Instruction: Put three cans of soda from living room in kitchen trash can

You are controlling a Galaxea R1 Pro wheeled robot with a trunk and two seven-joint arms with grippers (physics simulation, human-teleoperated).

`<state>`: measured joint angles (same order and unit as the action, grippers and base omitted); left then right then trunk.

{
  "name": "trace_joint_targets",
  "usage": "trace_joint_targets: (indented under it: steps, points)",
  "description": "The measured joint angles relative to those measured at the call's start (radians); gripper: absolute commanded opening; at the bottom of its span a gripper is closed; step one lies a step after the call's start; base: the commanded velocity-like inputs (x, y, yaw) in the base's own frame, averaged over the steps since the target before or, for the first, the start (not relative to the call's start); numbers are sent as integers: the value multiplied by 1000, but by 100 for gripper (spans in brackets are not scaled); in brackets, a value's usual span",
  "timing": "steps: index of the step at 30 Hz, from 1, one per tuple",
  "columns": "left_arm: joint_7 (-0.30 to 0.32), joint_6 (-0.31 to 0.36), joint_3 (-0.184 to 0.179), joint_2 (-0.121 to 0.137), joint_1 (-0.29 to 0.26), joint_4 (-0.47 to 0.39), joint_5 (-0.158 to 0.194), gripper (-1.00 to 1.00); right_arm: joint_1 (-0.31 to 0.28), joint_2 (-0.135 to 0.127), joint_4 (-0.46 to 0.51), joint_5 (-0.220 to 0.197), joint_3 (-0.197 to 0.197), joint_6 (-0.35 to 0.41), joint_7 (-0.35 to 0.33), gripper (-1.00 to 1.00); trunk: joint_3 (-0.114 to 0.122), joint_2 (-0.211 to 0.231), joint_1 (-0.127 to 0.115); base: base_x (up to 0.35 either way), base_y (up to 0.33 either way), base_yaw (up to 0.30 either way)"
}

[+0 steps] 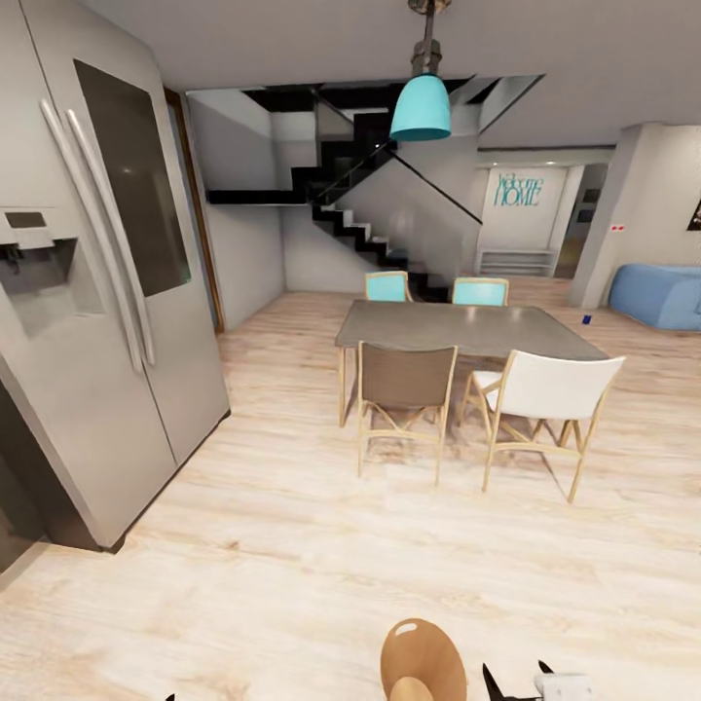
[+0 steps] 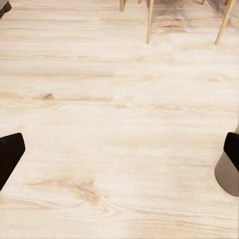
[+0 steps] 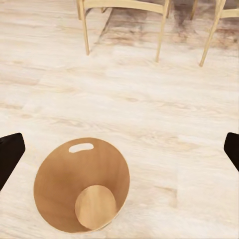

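The bin stands on the wooden floor just in front of the robot, and inside it I see only its brown bottom, no cans. So nothing seems delivered yet. A small blue thing on the floor far beyond the desk may be one can; I cannot tell. The right end effector is wide open over the bin, holding nothing; the left end effector is the same beside it.

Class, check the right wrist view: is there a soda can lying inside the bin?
No. The tash can stands on the wooden floor with only its bare brown bottom and inner wall showing.
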<state>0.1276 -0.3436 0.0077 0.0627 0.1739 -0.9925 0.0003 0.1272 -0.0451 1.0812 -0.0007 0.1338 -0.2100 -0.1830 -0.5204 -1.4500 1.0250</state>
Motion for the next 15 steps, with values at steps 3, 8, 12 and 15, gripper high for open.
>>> trace_joint_targets:
  steps: [3,8,12,15]
  points:
    - [-3,-4,0,0,1,0,0,100,0,-1,0,1,-1,0,-1,100,-4,0,0,109,78,-72]
    - [-4,-7,-1,-1,1,0,-1,100,0,-4,-2,1,-2,0,-2,100,-7,0,0,33,24,-28]
    - [-5,-7,-1,-1,1,0,-2,100,-1,-8,-5,-1,1,14,-2,100,-9,0,0,7,5,-6]
    - [-5,-8,-2,-1,1,0,-3,100,-19,-13,-2,-2,3,132,-3,100,-13,0,0,2,1,-2]
